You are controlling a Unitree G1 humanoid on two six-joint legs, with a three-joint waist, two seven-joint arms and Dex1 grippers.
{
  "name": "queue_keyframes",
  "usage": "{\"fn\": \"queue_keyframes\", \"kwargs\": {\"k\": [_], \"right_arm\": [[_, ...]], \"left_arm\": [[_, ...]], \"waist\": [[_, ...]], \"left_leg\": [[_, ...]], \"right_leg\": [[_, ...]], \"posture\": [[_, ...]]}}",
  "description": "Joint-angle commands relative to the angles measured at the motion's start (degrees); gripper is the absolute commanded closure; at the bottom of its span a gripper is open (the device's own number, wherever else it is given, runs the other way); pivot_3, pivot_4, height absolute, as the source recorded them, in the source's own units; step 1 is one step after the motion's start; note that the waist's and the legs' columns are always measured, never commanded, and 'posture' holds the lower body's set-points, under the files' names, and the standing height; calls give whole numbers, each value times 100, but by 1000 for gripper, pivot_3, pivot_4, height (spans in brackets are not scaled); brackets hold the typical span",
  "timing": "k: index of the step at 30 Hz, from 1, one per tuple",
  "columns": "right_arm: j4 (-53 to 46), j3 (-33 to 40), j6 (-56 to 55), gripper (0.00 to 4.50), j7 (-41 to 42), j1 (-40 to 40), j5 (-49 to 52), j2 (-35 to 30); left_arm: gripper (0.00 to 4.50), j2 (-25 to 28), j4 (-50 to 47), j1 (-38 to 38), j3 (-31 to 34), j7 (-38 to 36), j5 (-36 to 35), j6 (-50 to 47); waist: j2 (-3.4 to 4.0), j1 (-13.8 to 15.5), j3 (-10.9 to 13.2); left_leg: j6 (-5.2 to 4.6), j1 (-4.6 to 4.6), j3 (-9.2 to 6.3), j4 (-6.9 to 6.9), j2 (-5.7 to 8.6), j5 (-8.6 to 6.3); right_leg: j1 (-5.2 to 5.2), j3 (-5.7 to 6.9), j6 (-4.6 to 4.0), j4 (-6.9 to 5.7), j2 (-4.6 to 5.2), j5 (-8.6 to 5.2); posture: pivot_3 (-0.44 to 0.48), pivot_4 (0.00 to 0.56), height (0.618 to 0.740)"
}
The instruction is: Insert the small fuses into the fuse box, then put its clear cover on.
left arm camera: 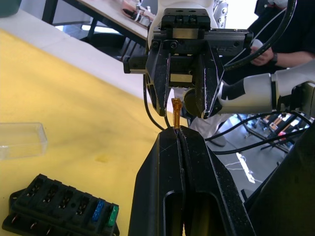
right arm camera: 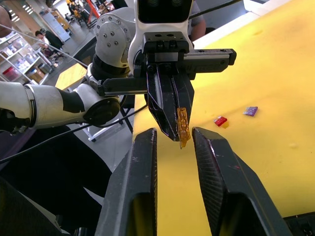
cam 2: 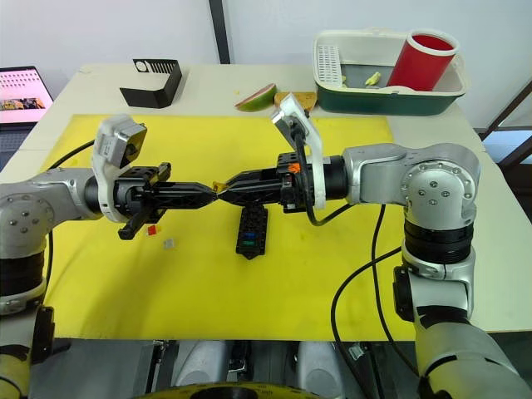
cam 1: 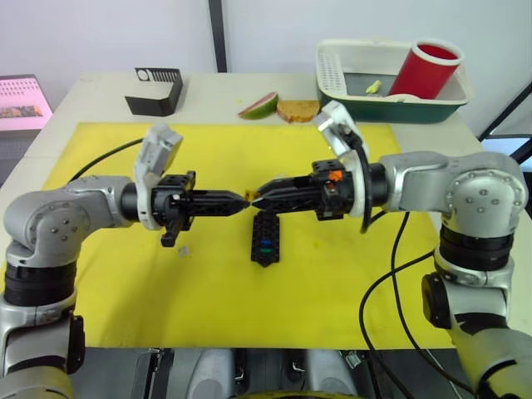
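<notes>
L pincer (left arm camera: 178,133): clamped on amber translucent fuse (right arm camera: 183,127)
R pincer (right arm camera: 173,140): fingers apart, flanking fuse
Fuse box (cam 1: 265,237): black slotted block, blue+green fuses in

Open lab or workshop floor: shelving (right arm camera: 19,64), desks (left arm camera: 123,19), seated person (left arm camera: 275,49) behind

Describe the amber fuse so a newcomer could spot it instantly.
Start at the yellow mat and find where the two black pincers meet nose to nose above the black slotted plastic fuse box. The left pincer pinches a tiny translucent amber blade fuse, unlike the red and purple fuses lying loose.
</notes>
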State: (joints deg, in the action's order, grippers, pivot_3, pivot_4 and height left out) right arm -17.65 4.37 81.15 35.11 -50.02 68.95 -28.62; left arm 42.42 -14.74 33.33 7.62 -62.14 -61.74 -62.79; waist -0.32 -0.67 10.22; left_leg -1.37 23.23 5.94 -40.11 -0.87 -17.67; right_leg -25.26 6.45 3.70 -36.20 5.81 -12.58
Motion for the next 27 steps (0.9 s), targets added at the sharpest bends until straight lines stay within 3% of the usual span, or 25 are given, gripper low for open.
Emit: {"fn": "queue_keyframes", "kwargs": {"k": [1,23,27], "right_arm": [[-91,6,-126,3387,15,-148,93,-13],[-132,-95,-216,3387,44,-105,122,-86],[-137,-109,-220,4444,44,-103,110,-85]], "left_arm": [[4500,59,-91,-9,77,-20,-13,131],[4500,35,-119,-98,-33,-5,65,244],[4500,24,-123,-95,-37,1,69,252]], "waist": [[0,-1,0],[0,0,0],[0,2,0]], "left_leg": [[0,0,0,0,0,0],[0,0,-1,0,0,0],[0,1,-1,0,0,0]], "right_leg": [[0,0,0,0,0,0],[0,0,0,1,0,0],[0,0,0,1,0,0]], "posture": [[0,150,740],[0,150,740],[0,150,740]]}}
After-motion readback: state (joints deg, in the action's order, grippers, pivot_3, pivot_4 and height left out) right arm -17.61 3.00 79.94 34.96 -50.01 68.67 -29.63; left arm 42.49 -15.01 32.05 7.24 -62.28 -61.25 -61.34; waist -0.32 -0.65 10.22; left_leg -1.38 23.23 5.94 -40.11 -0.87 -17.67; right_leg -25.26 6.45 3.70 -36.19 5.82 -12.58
